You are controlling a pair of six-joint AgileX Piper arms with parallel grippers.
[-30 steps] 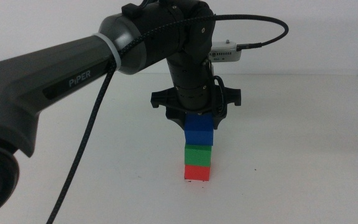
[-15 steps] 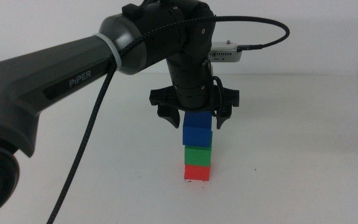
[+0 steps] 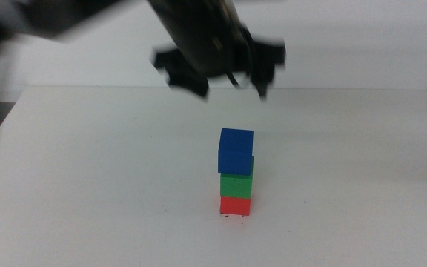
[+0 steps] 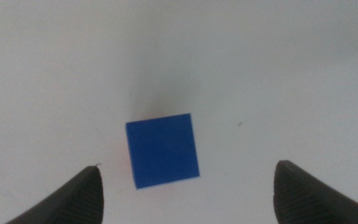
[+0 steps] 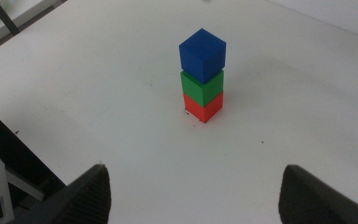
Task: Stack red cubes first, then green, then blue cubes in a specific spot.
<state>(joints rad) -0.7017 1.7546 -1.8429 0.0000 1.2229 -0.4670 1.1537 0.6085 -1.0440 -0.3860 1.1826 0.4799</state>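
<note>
A three-cube tower stands mid-table: the red cube (image 3: 235, 205) at the bottom, the green cube (image 3: 236, 184) on it, and the blue cube (image 3: 236, 150) on top, turned slightly askew. Tiny black marks of the specific spot (image 5: 197, 122) peek out at the red cube's base. My left gripper (image 3: 232, 87) hangs blurred well above the tower, open and holding nothing. The left wrist view looks straight down on the blue cube (image 4: 163, 150) between the spread jaws of the left gripper (image 4: 188, 171). My right gripper (image 5: 194, 171) waits open at the near side, facing the tower (image 5: 202, 74).
A lone dark speck (image 3: 306, 204) lies on the white tabletop to the right of the tower. The table's far edge meets a pale wall behind it. At the table's near corner, a dark stand leg (image 5: 17, 168) shows in the right wrist view.
The left gripper has opened, let go of the blue cube and risen quickly clear of the tower. The blue cube stays on the green one.
</note>
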